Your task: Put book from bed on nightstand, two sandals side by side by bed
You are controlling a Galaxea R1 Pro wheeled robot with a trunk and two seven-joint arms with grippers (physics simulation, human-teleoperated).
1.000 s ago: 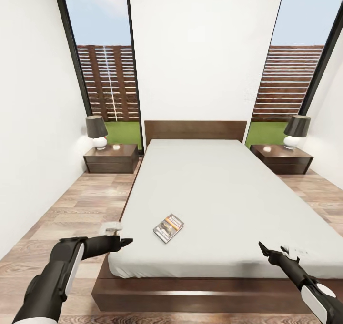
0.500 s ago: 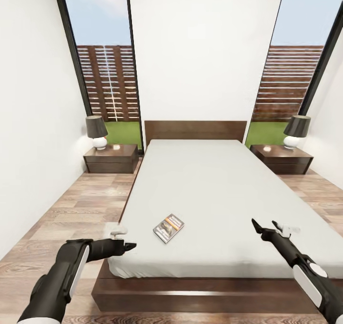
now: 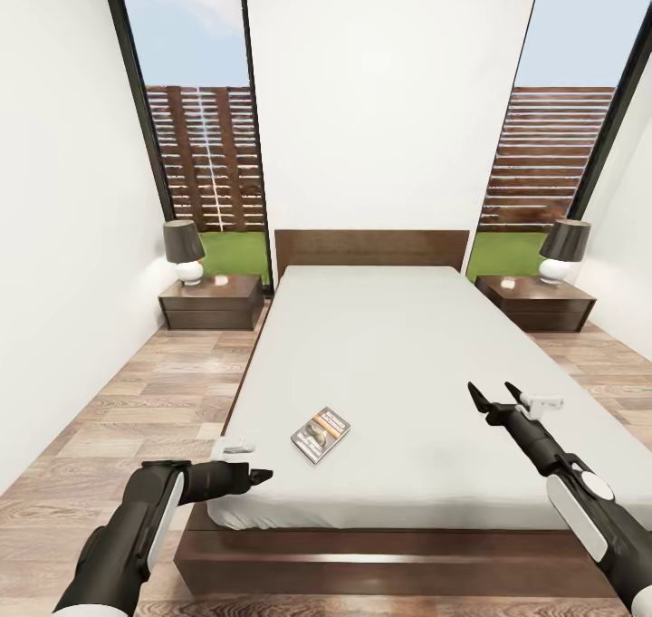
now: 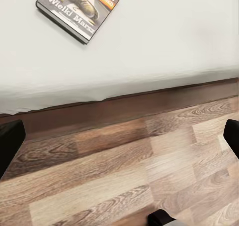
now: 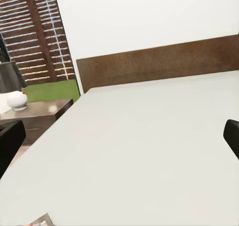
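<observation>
From the left wrist, the book (image 4: 80,9) runs off the frame's edge, its title partly lost. By the right gripper (image 3: 494,398), a small object on the nightstand (image 3: 536,303) stays too small to identify.

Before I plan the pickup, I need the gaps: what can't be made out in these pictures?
- Grey paperback book: left wrist view's edge cuts off its cover.
- Small pale object on the left dark-brown nightstand: too small to identify, head view.
- Left gripper: seen side-on in the head view, so open or shut is unclear there.
</observation>
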